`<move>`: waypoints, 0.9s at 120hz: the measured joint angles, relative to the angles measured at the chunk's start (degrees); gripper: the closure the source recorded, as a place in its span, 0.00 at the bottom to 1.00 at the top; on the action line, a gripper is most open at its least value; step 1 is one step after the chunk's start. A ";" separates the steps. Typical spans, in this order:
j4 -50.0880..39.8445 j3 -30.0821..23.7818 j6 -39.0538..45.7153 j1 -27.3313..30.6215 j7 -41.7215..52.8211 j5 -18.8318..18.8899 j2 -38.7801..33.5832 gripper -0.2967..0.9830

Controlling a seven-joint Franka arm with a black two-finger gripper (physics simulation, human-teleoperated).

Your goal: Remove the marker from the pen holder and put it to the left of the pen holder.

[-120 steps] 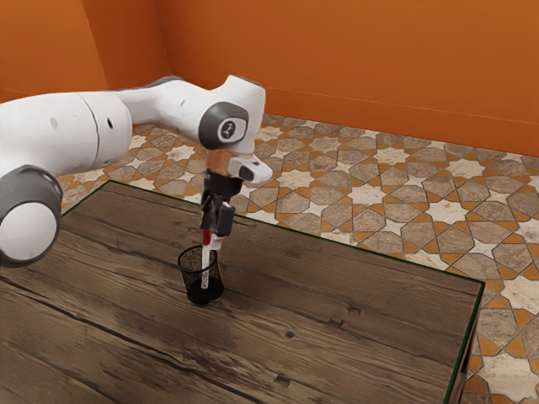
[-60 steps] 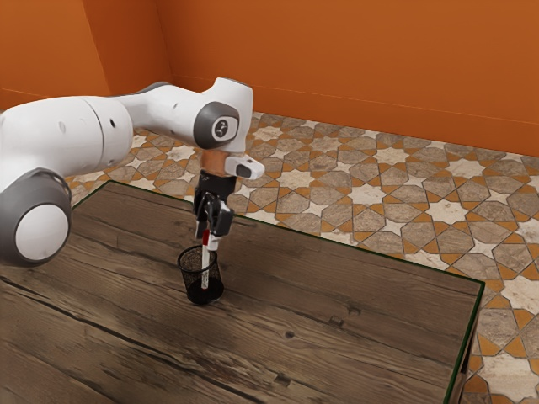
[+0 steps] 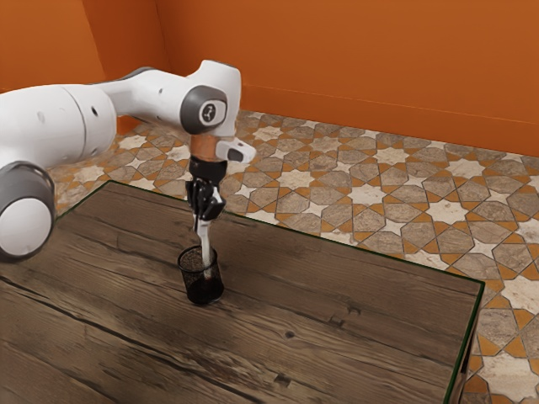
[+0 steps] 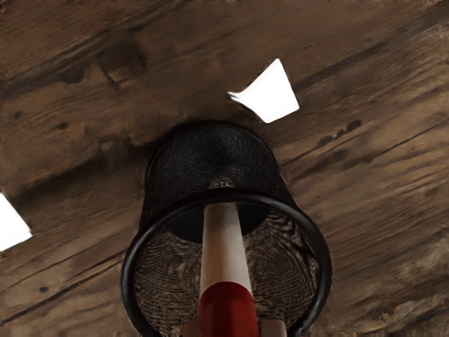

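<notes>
Our pincer (image 3: 203,222) is closed on the marker (image 4: 227,310) by its red end, the long axis running steeply down into the pen holder (image 3: 204,289), so we should lift along it until the lower end clears the rim.

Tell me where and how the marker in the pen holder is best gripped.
By its red upper end, I'd say, from above, with the pincer closing across it: the marker is slim and stands nearly upright, that end clear of the pen holder's rim, while the mesh wall surrounds its lower part.
</notes>
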 joint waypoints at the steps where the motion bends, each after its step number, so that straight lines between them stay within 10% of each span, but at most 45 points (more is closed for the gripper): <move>1: -0.28 0.00 0.00 0.07 -0.03 0.01 -0.42 0.82; 37: -8.89 0.33 -3.62 1.28 -0.79 1.72 -15.13 0.84; 108: -9.15 7.61 -16.67 1.86 -1.50 13.28 -1.74 0.80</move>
